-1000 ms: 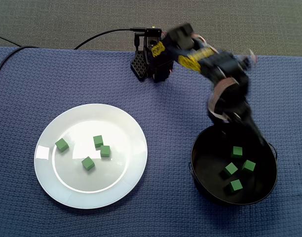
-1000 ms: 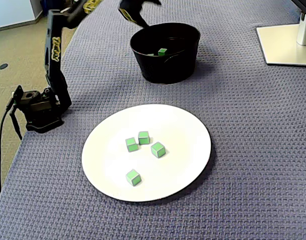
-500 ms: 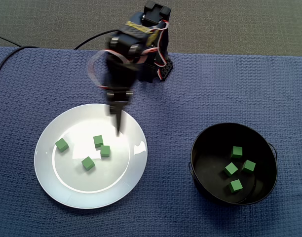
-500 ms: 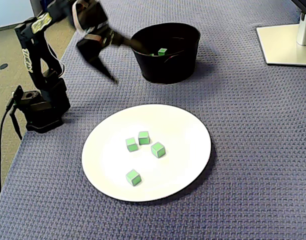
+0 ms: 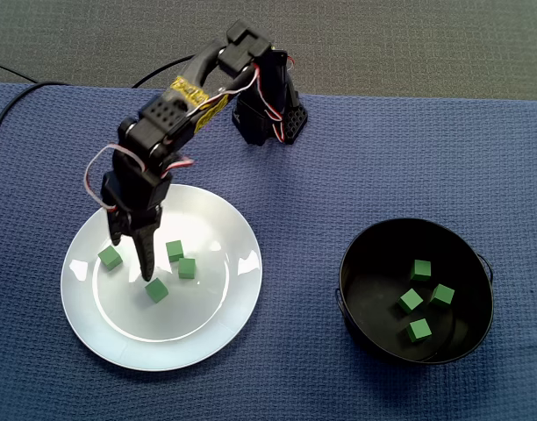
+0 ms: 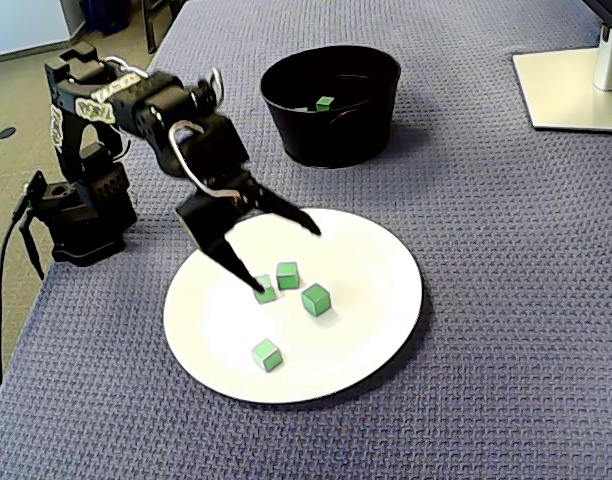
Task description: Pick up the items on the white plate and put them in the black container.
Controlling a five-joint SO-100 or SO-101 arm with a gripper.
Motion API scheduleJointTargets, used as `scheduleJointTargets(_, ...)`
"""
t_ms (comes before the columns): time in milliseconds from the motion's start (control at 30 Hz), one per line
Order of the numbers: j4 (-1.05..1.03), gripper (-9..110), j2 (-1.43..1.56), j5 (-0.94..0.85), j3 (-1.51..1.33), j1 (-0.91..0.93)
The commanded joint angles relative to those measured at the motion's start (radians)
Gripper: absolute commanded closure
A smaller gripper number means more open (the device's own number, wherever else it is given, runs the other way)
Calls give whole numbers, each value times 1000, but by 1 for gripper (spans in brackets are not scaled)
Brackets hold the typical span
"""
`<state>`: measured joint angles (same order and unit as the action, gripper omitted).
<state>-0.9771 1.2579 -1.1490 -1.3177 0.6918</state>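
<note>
- Plate (image 5: 218, 235), white, on my blue cloth (image 5: 356, 167): four green cubes (image 5: 187, 268) lie on it in both fixed views.
- Black container (image 5: 363, 263): only the top-down view shows me four cubes inside (image 5: 411, 300).
- Gripper (image 6: 284, 258) over the plate: the angled view shows its jaws spread, holding nothing.

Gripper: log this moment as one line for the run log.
phase: pick approach | gripper: open, empty, over white plate | plate cubes: four, green | container cubes: four visible in black container

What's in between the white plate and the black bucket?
Only bare blue cloth. Both fixed views show nothing else lying between the white plate and the black container.
</note>
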Motion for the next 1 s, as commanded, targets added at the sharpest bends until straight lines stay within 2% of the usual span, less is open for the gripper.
scheduleJointTargets(0,87,64,-55,-43,52,21)
scheduleJointTargets(567,81,66,-146,6,21,-117)
scheduleJointTargets(967,219,72,-176,-5,-80,-137)
